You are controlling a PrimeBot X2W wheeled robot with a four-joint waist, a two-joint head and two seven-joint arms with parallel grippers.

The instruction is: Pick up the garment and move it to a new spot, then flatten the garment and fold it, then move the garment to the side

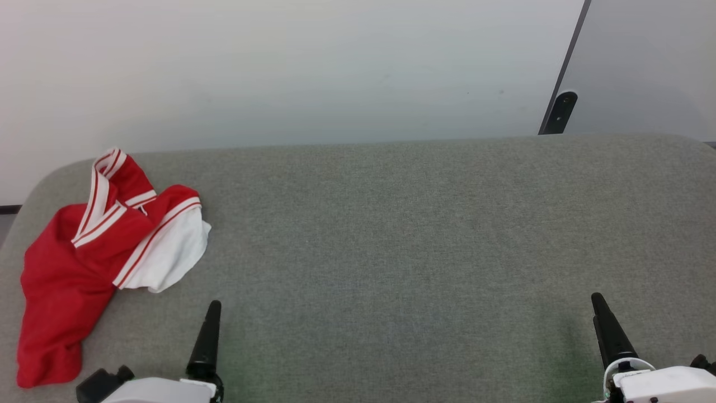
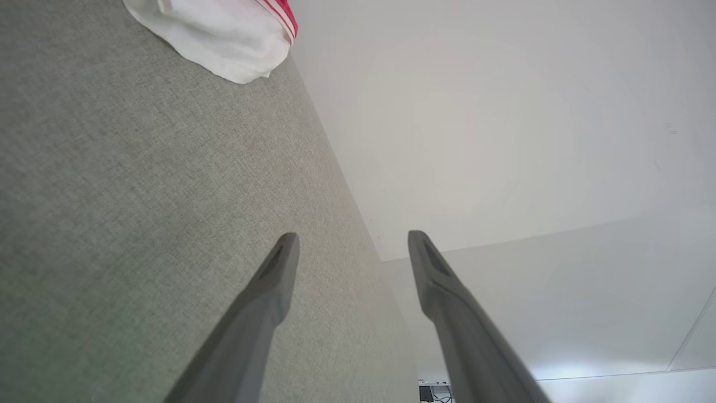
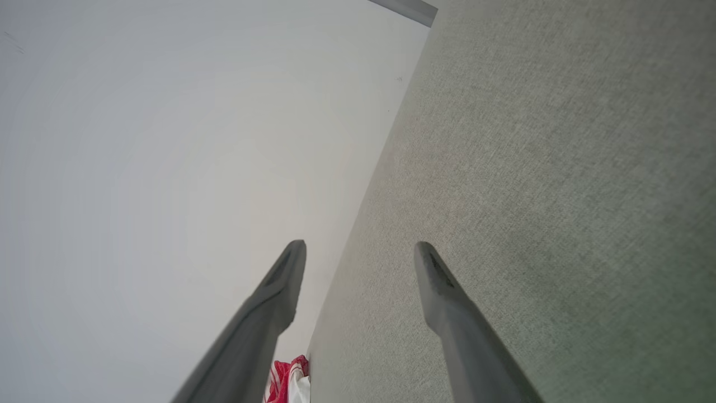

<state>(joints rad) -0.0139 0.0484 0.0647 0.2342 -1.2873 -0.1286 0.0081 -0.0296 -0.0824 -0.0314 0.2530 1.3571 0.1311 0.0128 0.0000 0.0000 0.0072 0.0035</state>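
At the near table edge, both claws are parked with nothing in them. Left claw [image 2: 352,240]: fingers apart, only air and table [image 1: 391,235] between them. Right claw [image 3: 361,249]: same, spread wide, empty.

Shirt [image 1: 72,263] is crumpled at the table's far left end, up and left of the left claw and well apart from the right one. It is not touching either. Collar trim faces up, and the white sleeve [image 1: 173,246] spills out toward the middle, the part nearest the left claw. The red tail runs down to the front-left corner, close to the edge. The rest of the table is bare grey fabric, with the wall [image 1: 279,67] behind.

My read is that pickup hasn't started.

Risks from here:
- Grabbing only the sleeve. It's the closest target, but the lift would come up lopsided with the body dragging and twisting, which makes flattening harder.
- The shirt sits at the edge, so a push or a sideways drag instead of a clean lift could slide the tail off the corner.
- The jersey looks thin and bunched. A shallow pinch may catch one layer and slip, while a deep one may press the fingertips into the table cover and snag it.
- The right arm has to cross the whole table to help. If both go for the same bunch, the arms crowd each other near the left claw.
- I can't tell which layers are front and back in that pile, so the corners will need finding after the move.
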